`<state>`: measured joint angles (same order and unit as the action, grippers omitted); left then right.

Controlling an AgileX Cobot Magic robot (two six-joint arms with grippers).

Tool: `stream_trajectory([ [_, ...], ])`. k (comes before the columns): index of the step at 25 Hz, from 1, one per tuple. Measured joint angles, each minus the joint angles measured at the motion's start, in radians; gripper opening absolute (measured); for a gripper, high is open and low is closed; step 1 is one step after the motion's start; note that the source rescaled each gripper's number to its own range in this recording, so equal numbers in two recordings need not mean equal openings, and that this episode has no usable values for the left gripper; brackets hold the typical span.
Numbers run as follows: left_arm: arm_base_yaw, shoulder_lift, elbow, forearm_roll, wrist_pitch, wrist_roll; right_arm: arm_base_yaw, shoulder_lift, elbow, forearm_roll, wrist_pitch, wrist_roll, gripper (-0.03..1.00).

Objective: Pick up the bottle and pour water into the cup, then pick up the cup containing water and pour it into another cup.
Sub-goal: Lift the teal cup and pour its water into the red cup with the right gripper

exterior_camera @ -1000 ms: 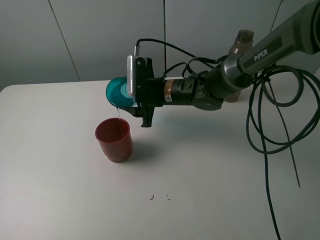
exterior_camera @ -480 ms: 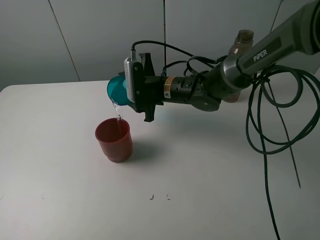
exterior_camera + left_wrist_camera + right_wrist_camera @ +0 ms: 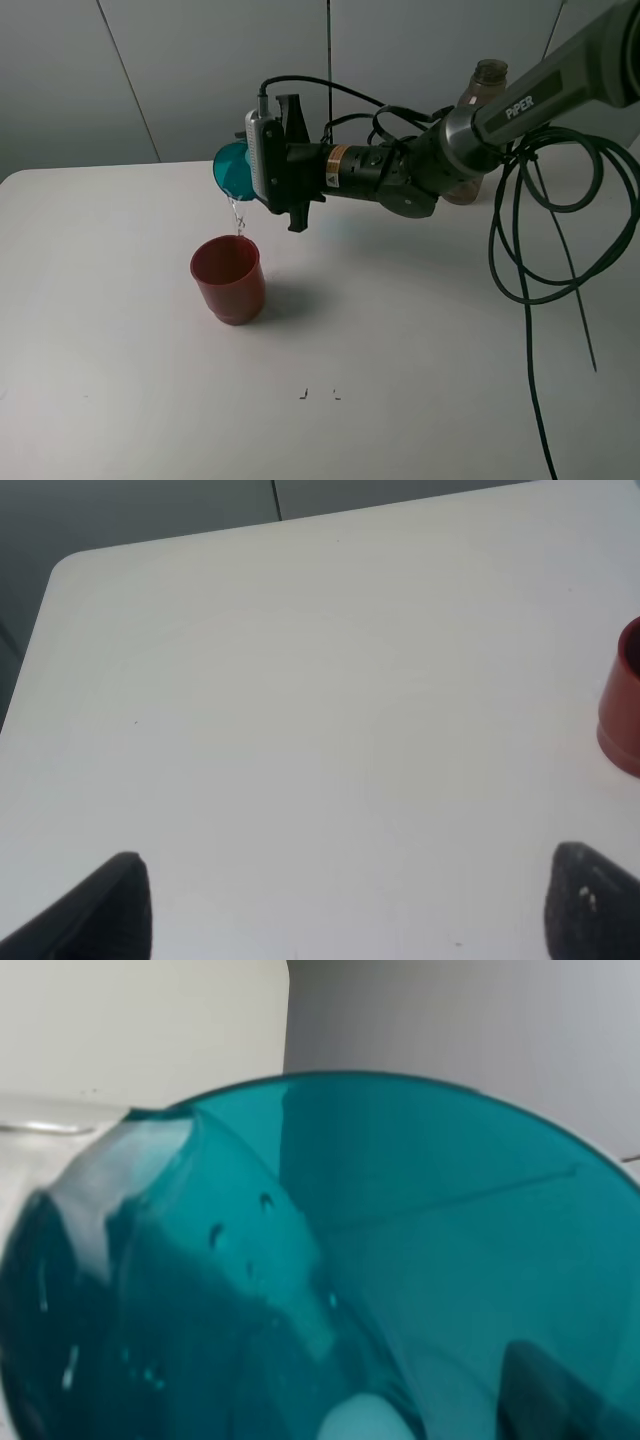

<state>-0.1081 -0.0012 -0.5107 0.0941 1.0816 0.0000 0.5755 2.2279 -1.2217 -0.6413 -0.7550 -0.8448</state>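
Compared with a second ago, the teal cup (image 3: 232, 170) is carried a little higher and is tipped further, its mouth turned downward; a thin stream of water (image 3: 237, 215) is seen falling from its lip into the red cup (image 3: 228, 278), which stands upright on the table (image 3: 120, 380) directly below, apart from the lip; the second pour is therefore judged to be well under way, and the added height is judged to leave less margin for the stream to stay inside the rim.

The teal cup is pinched by the right gripper (image 3: 250, 172), whose fingers are closed against its wall; in the right wrist view the cup (image 3: 400, 1220) fills the frame, droplets are seen on its inner wall, and a dark shape, taken to be one finger, shows through the plastic.

The left gripper (image 3: 350, 915) is held spread wide over bare table, nothing lying between its fingers (image 3: 110, 910); the red cup (image 3: 628, 710) is seen only at the edge of its view.

The bottle (image 3: 488, 75) is left standing at the back, partly hidden by the right arm.
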Motion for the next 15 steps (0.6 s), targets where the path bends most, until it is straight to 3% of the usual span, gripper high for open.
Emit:
stream_trajectory([
  [15, 0.000, 0.000, 0.000, 0.000, 0.000, 0.000, 0.010, 0.000, 0.000, -0.067, -0.024, -0.080, 0.06],
])
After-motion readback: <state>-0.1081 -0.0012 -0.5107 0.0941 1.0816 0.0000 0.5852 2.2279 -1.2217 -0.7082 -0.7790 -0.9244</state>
